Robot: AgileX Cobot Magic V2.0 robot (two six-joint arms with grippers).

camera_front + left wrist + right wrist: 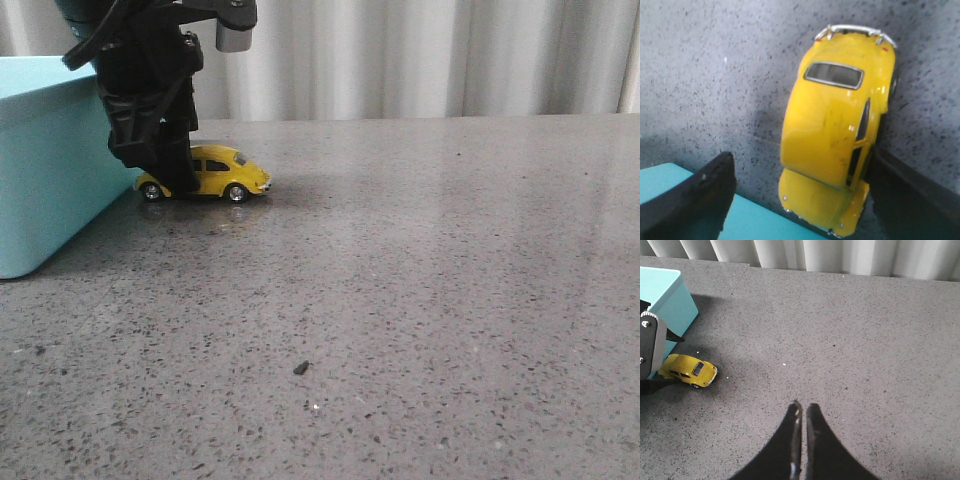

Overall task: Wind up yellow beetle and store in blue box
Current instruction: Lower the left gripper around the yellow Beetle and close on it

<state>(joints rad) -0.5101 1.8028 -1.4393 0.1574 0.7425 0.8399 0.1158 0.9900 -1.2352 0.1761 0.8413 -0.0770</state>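
Where the speckled grey tabletop (420, 300) runs nearest its front edge, only a small dark speck (301, 368) lies on it; the right hand (801, 412) hangs well apart from the toy with its fingers pressed together on nothing. Farther back, near the far left corner, the yellow beetle (222, 174) stands on its wheels just beside the blue box (45, 160). Over its front half the left hand (795, 200) straddles the toy, fingers (695, 195) apart on either side

left tool (165, 170) lowered, fingers spread, right tool (801, 412) closed
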